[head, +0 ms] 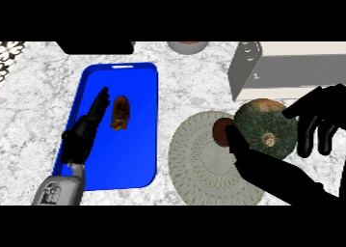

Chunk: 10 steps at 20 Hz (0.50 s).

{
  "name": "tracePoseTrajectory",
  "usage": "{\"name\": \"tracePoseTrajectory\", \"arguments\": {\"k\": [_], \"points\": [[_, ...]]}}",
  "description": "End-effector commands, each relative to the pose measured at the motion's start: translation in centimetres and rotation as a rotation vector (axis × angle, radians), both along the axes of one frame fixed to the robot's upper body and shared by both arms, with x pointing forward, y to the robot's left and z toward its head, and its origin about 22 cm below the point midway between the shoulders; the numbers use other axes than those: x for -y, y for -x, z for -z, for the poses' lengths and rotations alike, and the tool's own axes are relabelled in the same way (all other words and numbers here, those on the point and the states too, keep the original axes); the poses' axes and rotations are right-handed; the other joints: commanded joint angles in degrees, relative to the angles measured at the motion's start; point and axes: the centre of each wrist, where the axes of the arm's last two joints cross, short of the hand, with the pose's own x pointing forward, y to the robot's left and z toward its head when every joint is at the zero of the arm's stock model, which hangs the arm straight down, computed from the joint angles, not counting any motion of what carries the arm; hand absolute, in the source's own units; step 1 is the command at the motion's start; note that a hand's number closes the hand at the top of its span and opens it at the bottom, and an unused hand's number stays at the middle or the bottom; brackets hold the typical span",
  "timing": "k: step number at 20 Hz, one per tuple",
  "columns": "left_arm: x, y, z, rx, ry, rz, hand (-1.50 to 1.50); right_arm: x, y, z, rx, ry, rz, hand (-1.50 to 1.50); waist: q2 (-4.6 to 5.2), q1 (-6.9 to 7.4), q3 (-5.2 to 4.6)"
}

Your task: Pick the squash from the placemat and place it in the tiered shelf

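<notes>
1. Where the marble counter (33, 111) fills the head view, its pale veined top carries everything else, and a patterned black-and-white strip shows at the upper left corner.
2. Next in size, a blue cutting board (133, 159) lies left of centre, its long side running away from the robot, with a slot handle at its far end.
3. To the right of the board lies the round woven placemat (200, 169), pale grey-green and flat on the counter.
4. At the upper right stands the tiered shelf (275, 67), grey with a perforated side panel, its near edge just beyond the squash.
5. Black and large in the lower right, the right hand (275, 176) wraps the squash: its thumb lies along the squash's left side and its curled fingers (314, 130) come round the right side.
6. Held so, the squash (264, 128) is dark green and round with a pale stem scar, at the placemat's upper right edge near the shelf; whether it touches the mat cannot be told.
7. Over the board's left part, the left hand (83, 132) rests with straight fingers pointing away, holding nothing.
8. A small brown item (120, 113) lies on the board just right of those fingers.
9. At the top edge sits a grey bowl (187, 47), partly cut off.
</notes>
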Motion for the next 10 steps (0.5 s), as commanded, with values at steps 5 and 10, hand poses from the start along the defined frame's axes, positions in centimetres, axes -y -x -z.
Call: {"name": "tracePoseTrajectory", "arguments": {"k": [5, 10], "points": [[0.2, 0.4, 1.2, 0.016, -0.004, 0.017, 0.0, 1.7, -3.3, -3.8, 0.013, -0.008, 0.133, 1.5, 0.08, 0.13, 0.02], [0.8, -1.5, -0.5, 0.002, -0.009, -0.005, 0.0, 4.6, -6.0, -8.5, 0.046, 0.0, 0.182, 1.5, 0.08, 0.05, 0.02]]}}
